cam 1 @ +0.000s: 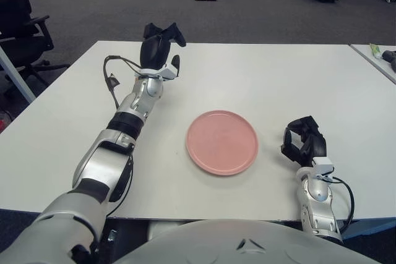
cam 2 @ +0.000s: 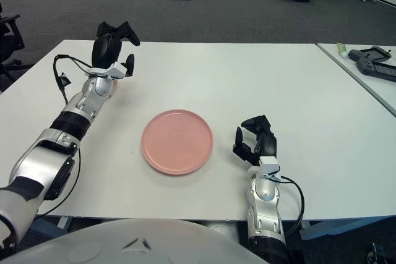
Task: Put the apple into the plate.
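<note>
A round pink plate (cam 1: 222, 141) lies flat in the middle of the white table (cam 1: 278, 85), with nothing on it. No apple shows in either view. My left hand (cam 1: 162, 44) is stretched out over the far left part of the table, well beyond and left of the plate. It is raised on its wrist, fingers bent, and nothing shows between them. The table directly behind and under that hand is hidden. My right hand (cam 1: 303, 143) shows near the front edge, just right of the plate, fingers loosely bent and holding nothing.
A black office chair (cam 1: 18, 23) stands off the table's left side. A second table at the right carries a black controller (cam 2: 371, 60) and a green tube (cam 1: 376, 51). Dark carpet lies beyond the far edge.
</note>
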Available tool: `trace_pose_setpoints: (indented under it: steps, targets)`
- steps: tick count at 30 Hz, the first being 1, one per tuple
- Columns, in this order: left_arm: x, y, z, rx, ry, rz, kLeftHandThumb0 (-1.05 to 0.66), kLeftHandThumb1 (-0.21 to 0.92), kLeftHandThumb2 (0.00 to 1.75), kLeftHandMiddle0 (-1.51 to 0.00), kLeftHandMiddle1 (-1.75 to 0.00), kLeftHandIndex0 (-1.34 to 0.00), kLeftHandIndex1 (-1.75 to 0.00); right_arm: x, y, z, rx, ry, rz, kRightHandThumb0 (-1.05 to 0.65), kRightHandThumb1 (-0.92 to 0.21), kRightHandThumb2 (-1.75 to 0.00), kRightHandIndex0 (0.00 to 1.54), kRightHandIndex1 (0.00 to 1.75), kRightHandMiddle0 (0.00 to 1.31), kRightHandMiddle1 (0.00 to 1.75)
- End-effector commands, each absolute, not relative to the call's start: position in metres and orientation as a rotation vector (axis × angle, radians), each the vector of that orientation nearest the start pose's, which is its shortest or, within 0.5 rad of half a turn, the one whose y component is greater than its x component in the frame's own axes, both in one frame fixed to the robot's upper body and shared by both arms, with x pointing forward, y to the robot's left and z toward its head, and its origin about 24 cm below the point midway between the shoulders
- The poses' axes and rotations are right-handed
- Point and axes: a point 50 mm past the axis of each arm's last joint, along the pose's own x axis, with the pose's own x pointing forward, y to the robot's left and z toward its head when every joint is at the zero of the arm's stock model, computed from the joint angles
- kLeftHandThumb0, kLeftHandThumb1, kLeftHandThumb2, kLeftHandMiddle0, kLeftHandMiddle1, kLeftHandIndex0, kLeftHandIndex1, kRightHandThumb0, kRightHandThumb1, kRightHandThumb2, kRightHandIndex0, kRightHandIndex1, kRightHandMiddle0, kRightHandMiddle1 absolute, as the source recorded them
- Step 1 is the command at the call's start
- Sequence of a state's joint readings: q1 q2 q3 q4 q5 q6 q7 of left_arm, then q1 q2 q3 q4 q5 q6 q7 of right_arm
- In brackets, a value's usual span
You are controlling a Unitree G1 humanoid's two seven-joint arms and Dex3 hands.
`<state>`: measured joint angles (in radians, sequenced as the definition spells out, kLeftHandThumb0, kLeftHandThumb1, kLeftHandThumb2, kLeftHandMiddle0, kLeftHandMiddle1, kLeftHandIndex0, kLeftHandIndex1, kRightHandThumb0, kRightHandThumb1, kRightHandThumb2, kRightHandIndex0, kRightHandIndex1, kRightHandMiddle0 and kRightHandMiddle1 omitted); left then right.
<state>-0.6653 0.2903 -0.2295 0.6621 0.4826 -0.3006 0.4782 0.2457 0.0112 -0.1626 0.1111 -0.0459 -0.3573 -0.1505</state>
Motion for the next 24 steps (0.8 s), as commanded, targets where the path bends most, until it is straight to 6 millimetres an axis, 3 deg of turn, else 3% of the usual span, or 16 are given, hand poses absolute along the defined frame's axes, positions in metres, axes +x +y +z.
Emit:
trace_pose_setpoints:
  steps: [1, 12, 15, 17, 20, 21, 22, 23, 24]
  targets:
    - [0.361, 0.150, 0.122, 0.782, -0.487, 0.135, 0.00, -0.01, 1.63, -0.92, -1.57, -0.62, -1.75, 0.191, -0.207, 0.001, -0.076, -0.041, -0.357, -0.41, -0.54, -1.04, 0.62, 1.40, 0.43, 1.75]
    - [0.378, 0.167, 0.112, 0.879, -0.379, 0.126, 0.00, -0.02, 1.67, -0.90, -1.65, -0.63, -1.75, 0.186, -0.210, -0.010, -0.049, -0.001, -0.388, -0.41, -0.56, -1.03, 0.62, 1.39, 0.42, 1.75]
    - [0.382, 0.173, 0.111, 0.893, -0.342, 0.134, -0.01, 0.07, 1.55, -0.84, -1.59, -0.58, -1.75, 0.187, -0.210, -0.009, -0.043, 0.001, -0.404, -0.40, -0.57, -1.01, 0.62, 1.37, 0.41, 1.75]
    - [0.386, 0.180, 0.114, 0.897, -0.313, 0.148, -0.01, 0.20, 1.39, -0.77, -1.53, -0.52, -1.75, 0.189, -0.209, -0.007, -0.044, -0.004, -0.411, -0.40, -0.57, -1.00, 0.62, 1.37, 0.41, 1.75]
    - [0.390, 0.188, 0.117, 0.901, -0.273, 0.165, -0.01, 0.59, 0.88, -0.55, -1.47, -0.30, -1.75, 0.190, -0.208, -0.006, -0.046, -0.007, -0.418, -0.40, -0.57, -1.00, 0.62, 1.37, 0.41, 1.75]
    - [0.391, 0.191, 0.118, 0.903, -0.263, 0.169, -0.12, 0.64, 0.81, -0.44, -1.44, -0.21, -1.70, 0.190, -0.209, -0.006, -0.046, -0.006, -0.420, -0.40, -0.58, -1.00, 0.62, 1.36, 0.41, 1.75]
    - [0.392, 0.192, 0.118, 0.903, -0.257, 0.171, -0.30, 0.60, 0.88, -0.34, -1.41, -0.14, -1.63, 0.190, -0.209, -0.006, -0.047, -0.006, -0.421, -0.40, -0.58, -1.00, 0.62, 1.36, 0.41, 1.75]
    - [0.393, 0.195, 0.119, 0.909, -0.235, 0.181, -0.36, 0.59, 0.91, -0.30, -1.41, -0.11, -1.61, 0.191, -0.209, -0.006, -0.042, -0.006, -0.426, -0.40, -0.58, -1.00, 0.62, 1.36, 0.41, 1.75]
    - [0.394, 0.196, 0.119, 0.913, -0.222, 0.187, -0.48, 0.62, 0.90, -0.19, -1.31, -0.07, -1.45, 0.191, -0.209, -0.006, -0.039, -0.006, -0.430, -0.40, -0.58, -1.00, 0.62, 1.36, 0.41, 1.75]
